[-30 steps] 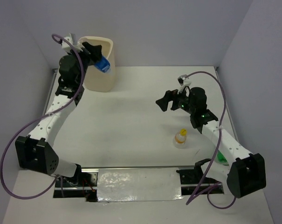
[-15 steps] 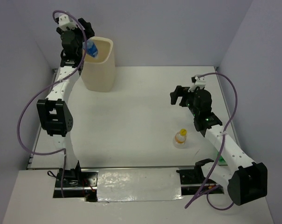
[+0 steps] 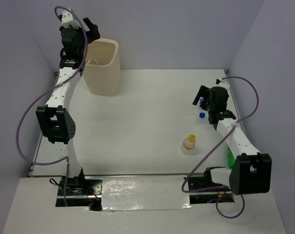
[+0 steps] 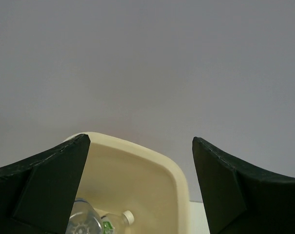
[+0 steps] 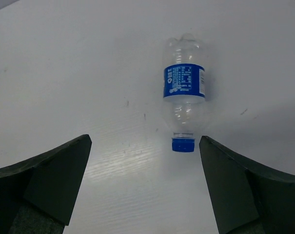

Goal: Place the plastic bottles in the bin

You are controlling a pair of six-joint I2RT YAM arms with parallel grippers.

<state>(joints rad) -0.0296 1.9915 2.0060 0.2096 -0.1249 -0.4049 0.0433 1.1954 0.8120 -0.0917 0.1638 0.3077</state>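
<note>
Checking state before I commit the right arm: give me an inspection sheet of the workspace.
Surface: white table, faint scuffs.
Job's things: bin upright, far left, bottles inside, count unclear; blue-labelled bottle lying flat; orange-capped bottle upright.
Clutter: green object, mostly hidden by right arm.
Grippers: left gripper open, empty, over bin; right gripper open, over blue-labelled bottle.
Cables: purple cables loop off both arms.
Surroundings: plain grey walls.

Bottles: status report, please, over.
Left gripper open, empty, over bin. Right gripper open above lying blue-capped bottle; nothing between. Orange-capped bottle and green bottle not yet binned.
</note>
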